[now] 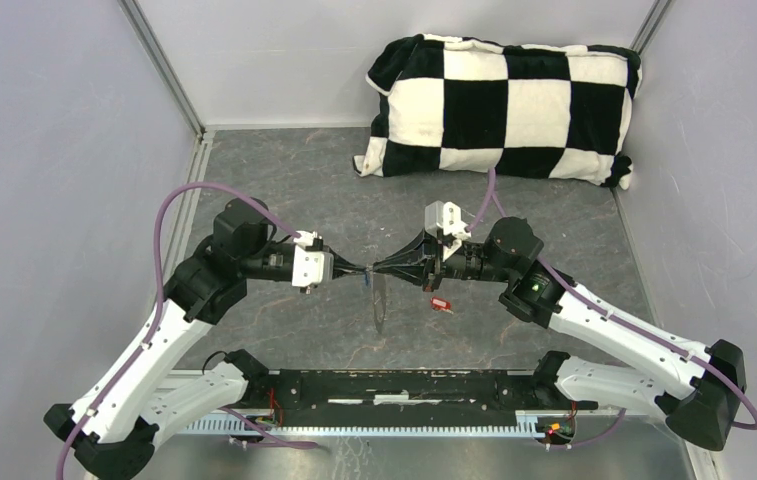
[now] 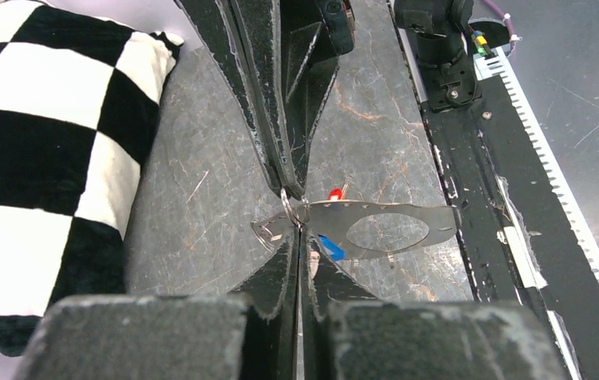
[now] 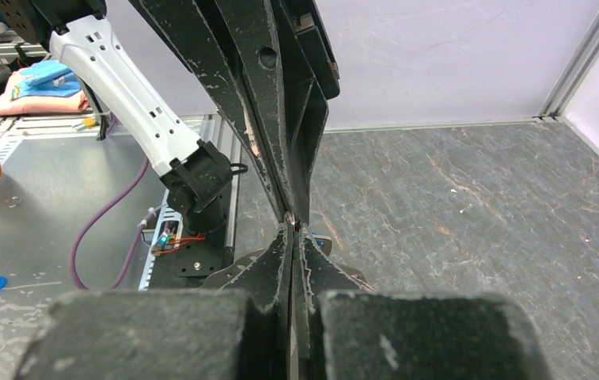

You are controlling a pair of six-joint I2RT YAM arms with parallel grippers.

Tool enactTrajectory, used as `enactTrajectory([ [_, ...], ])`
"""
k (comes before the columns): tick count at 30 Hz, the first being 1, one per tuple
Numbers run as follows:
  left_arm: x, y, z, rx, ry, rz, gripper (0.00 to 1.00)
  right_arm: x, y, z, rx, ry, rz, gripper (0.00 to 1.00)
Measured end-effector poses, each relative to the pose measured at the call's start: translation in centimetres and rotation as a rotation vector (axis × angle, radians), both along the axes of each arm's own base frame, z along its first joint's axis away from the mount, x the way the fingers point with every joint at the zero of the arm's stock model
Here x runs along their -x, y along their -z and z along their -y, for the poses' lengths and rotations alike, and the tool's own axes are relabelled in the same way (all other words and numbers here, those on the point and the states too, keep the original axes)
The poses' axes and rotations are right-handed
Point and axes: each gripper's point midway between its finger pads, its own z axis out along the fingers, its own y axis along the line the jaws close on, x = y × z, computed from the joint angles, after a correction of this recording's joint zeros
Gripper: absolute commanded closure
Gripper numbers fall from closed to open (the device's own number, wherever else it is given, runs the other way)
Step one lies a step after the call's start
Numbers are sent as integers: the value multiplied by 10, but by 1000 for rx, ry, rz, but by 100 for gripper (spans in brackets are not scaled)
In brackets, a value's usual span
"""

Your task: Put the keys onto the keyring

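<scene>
My two grippers meet tip to tip above the middle of the table. The right gripper (image 1: 376, 267) (image 2: 292, 188) is shut on the small wire ring (image 2: 290, 207) at the end of the keyring (image 2: 383, 229). The keyring is a grey oval loop that hangs down from that ring (image 1: 378, 302). Opposite it, the left gripper (image 1: 360, 270) (image 2: 300, 231) is shut. The blue key (image 2: 330, 247) has its head right beside the left fingertip, and its blade seems pinched between the fingers. The red key (image 1: 441, 303) (image 2: 334, 192) lies loose on the table below the right gripper.
A black-and-white checkered pillow (image 1: 499, 105) lies at the back right of the grey table. The black base rail (image 1: 404, 390) runs along the near edge between the arms. Grey walls close in the left, back and right sides.
</scene>
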Motion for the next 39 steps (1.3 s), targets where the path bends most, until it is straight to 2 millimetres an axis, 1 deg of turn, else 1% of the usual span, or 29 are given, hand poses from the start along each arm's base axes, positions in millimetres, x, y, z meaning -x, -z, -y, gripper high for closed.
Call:
enactTrajectory([
  [4, 1, 5, 0, -6, 11, -3, 96, 1, -4, 0, -15, -2, -12, 100],
  [7, 2, 6, 1, -4, 26, 12, 94, 1, -7, -1, -28, -4, -20, 100],
  [8, 3, 6, 1, -3, 33, 18, 91, 1, -7, -2, -32, -5, -24, 100],
  [10, 3, 6, 2, -2, 39, 28, 81, 1, -8, -2, -39, -7, -32, 100],
  [11, 3, 6, 2, -3, 43, 32, 77, 1, -8, -3, -41, -7, -34, 100],
  [15, 5, 10, 6, -10, 65, 16, 72, 1, -11, -3, -58, -9, -35, 100],
  [19, 6, 10, 6, -10, 71, 8, 72, 1, -11, -3, -68, -9, -35, 100],
  [26, 6, 7, 3, -6, 39, 3, 73, 2, -4, -3, -66, -15, -39, 100],
  [31, 8, 3, 2, 3, 31, -22, 77, 6, -3, -3, -66, -35, -43, 100],
  [39, 5, 8, 5, -8, 29, -59, 81, 7, -3, -2, -65, -43, -46, 100],
])
